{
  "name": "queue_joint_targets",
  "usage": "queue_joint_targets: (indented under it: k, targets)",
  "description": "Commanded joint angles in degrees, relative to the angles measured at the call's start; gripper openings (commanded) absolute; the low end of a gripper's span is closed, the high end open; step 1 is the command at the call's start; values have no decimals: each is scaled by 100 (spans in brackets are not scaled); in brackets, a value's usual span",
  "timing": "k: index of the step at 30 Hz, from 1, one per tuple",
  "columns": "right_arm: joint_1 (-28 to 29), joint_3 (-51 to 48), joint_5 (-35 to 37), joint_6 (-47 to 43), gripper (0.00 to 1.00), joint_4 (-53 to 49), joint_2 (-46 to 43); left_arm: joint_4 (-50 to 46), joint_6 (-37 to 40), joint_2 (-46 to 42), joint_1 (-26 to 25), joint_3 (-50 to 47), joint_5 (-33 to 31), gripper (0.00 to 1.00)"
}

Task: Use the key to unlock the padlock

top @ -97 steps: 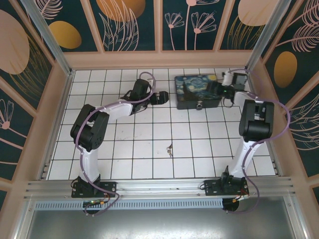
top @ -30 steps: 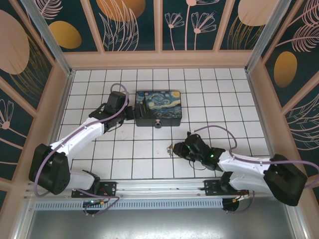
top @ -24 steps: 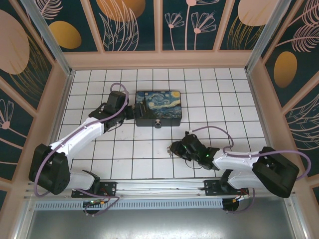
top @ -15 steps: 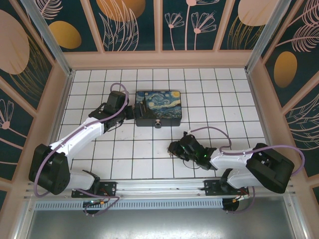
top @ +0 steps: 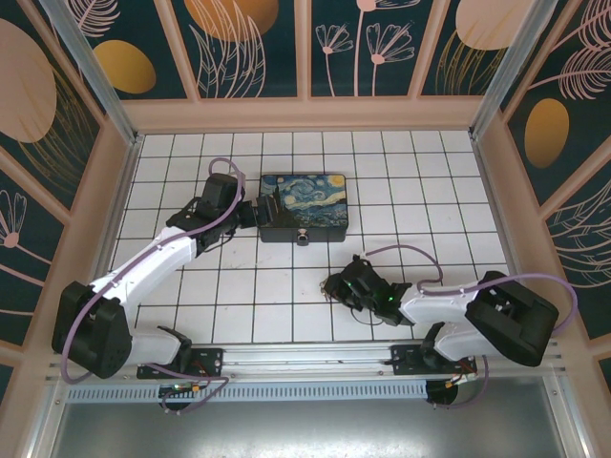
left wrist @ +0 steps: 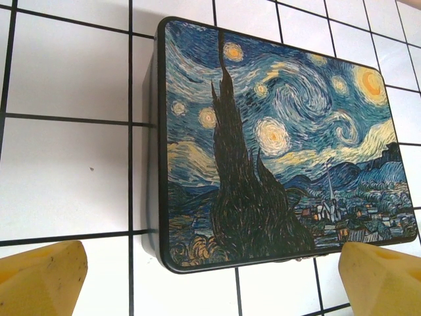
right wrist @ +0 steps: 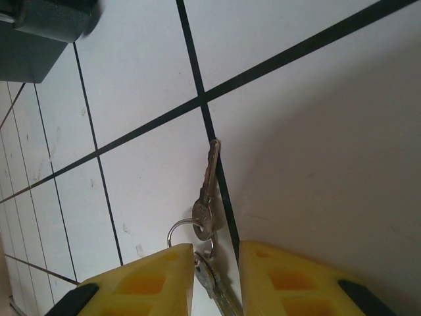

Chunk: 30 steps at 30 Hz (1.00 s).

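Tabletop point(top: 410, 191): white tiles, painted box point(top: 305, 203) centred.
Changed: right end effector point(right wrist: 217, 276) now at the key point(right wrist: 206, 191), jaws nearly closed, in front of the box.
Left end effector point(left wrist: 210, 283): wide open, empty, over the box.
Padlock point(top: 304, 238): on the box front; lift the key, then insert.

bare tiles point(top: 286, 262) lie open between the painted box point(top: 307, 202) and the keys point(right wrist: 205, 210).

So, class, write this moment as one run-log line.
left pincer open at box end | right pincer part open at keys on table | padlock on box front, untouched
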Motion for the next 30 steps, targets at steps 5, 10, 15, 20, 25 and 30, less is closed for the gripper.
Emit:
queue_joint_targets:
  k: [5,10,15,20,25,30]
  targets:
    - [13,35,203,113,25,508,307,-143,95,-172,16,169,-75,98]
    - [-13,17,189,167,24,769,500,-124,91,-183,15,131,-78,98]
    - [-46,-25,198,209,22,884,571,-117,95,-192,16,108,-44,98]
    - [-64,-110,179,203,16,954,573,-73,93,-194,15,26,59,97]
    - [-77,-210,195,229,14,956,571,-117,95,-251,15,-77,96,97]
    - [-94,-242,171,152,10,1030,655,-117,92,-364,15,-94,117,97]
